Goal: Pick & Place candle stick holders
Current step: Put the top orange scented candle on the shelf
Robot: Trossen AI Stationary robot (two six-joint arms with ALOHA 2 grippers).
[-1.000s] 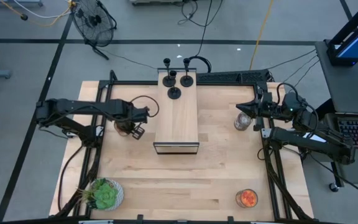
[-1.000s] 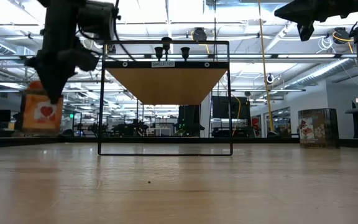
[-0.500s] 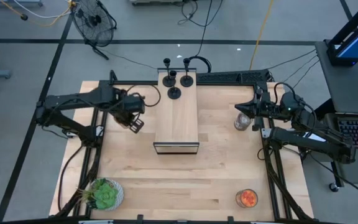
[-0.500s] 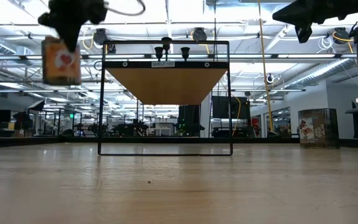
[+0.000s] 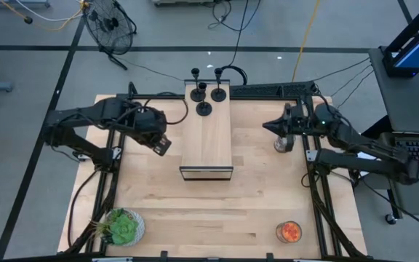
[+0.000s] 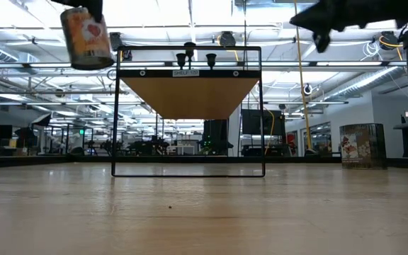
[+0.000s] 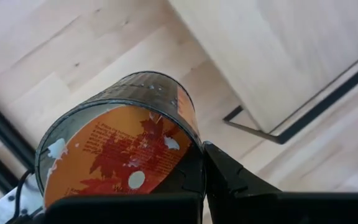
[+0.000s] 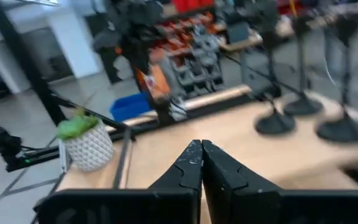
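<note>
1. High above the tabletop's (image 5: 217, 211) left side, my left hand (image 5: 158, 143) is clenched on an orange-labelled jar (image 6: 86, 37); a second ago it hung low, so I have raised it towards the shelf (image 5: 208, 142).
2. My right hand (image 5: 270, 126), shut on nothing, has swung in from the right edge over a glass jar (image 5: 283, 143).
3. All three candle stick holders (image 5: 204, 108) stand untouched at the shelf's far end, so I judge their moving not yet begun.
</note>
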